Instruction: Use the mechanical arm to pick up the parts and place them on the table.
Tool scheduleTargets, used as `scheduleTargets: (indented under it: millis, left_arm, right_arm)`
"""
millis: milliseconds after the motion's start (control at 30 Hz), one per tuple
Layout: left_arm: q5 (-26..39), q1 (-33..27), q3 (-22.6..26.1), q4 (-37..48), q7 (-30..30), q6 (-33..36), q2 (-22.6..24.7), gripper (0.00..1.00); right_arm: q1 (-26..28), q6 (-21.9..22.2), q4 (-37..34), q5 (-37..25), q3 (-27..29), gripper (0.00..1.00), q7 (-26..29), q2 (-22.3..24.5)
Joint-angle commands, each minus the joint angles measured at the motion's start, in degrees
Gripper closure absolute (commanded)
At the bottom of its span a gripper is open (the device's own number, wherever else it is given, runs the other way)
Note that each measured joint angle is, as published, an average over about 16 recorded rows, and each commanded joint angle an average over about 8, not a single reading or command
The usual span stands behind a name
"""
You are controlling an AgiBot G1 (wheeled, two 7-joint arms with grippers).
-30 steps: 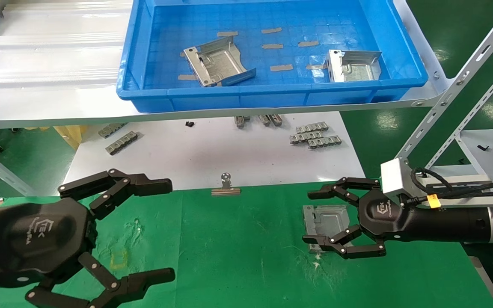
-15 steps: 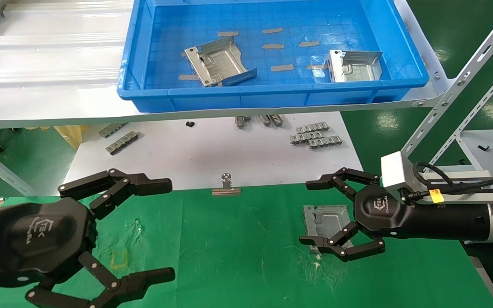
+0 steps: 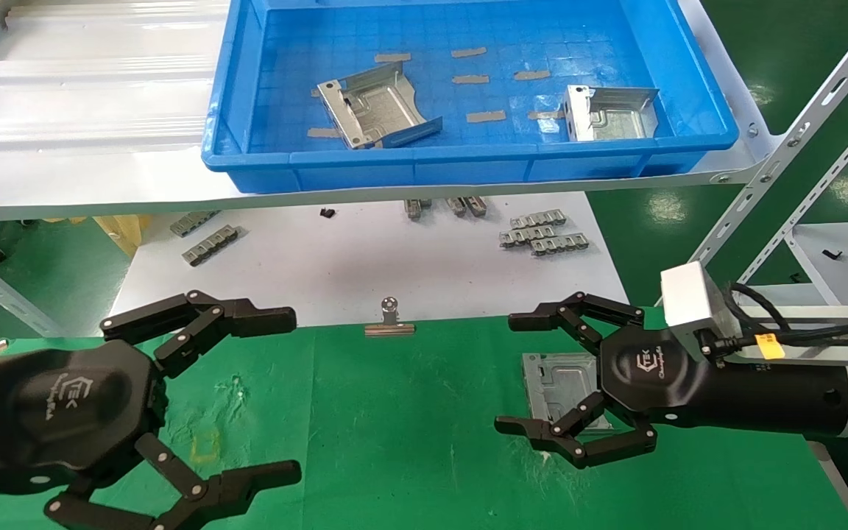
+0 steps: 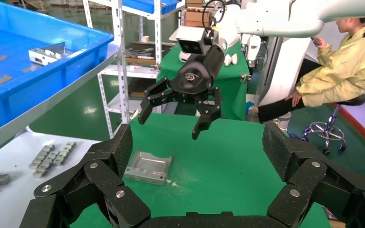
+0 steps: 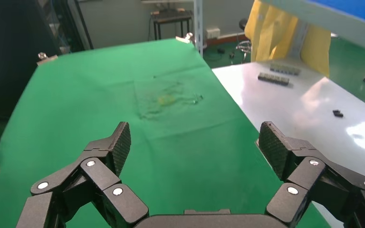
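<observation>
My right gripper (image 3: 512, 372), the black two-fingered hand with the yellow-tagged cable, hangs open and empty just above a silvery part (image 3: 560, 379) lying flat on the green table (image 3: 409, 427). The left wrist view shows that hand (image 4: 171, 123) raised clear of the part (image 4: 148, 167). In its own view the right gripper (image 5: 195, 142) holds nothing. Two more parts (image 3: 376, 110) (image 3: 608, 114) lie in the blue tray (image 3: 468, 158) on the shelf. My left gripper (image 3: 288, 394) (image 4: 197, 147) is open and empty at the table's near left.
Behind the mat is a white board (image 3: 365, 265) with grey toothed strips (image 3: 542, 235). A metal clip (image 3: 389, 320) sits on the mat's far edge. A slanted shelf frame (image 3: 785, 147) stands at the right. A seated person in yellow (image 4: 335, 71) is beyond the table.
My right gripper has risen off the part and shifted a little left, with its fingers spread wider. The part stays flat on the mat. The left arm has not moved.
</observation>
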Motion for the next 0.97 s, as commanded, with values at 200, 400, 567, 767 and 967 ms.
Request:
scheduleTargets:
  millis: [200,400,567,767,967]
  left_arm:
    - [0.0,0.0,0.0,0.0,0.0,0.0,0.0,0.0]
    - [0.0,0.0,0.0,0.0,0.0,0.0,0.0,0.0]
    - [0.0,0.0,0.0,0.0,0.0,0.0,0.0,0.0]
    - [0.0,0.0,0.0,0.0,0.0,0.0,0.0,0.0]
    - [0.0,0.0,0.0,0.0,0.0,0.0,0.0,0.0]
  right_arm:
    - [-3.7,0.8,6.2,0.2,5.4,0.0,3.8,1.4]
    - [-6.8,1.4,11.5,0.4,9.9,0.0,7.1,2.7]
    - [-9.4,1.9,15.9,0.6,13.7,0.0,9.8,3.7]
    - [-12.6,2.6,21.3,0.8,18.3,0.0,13.0,4.9]
    - [-15.0,3.1,25.2,0.9,21.8,0.0,15.5,5.9]
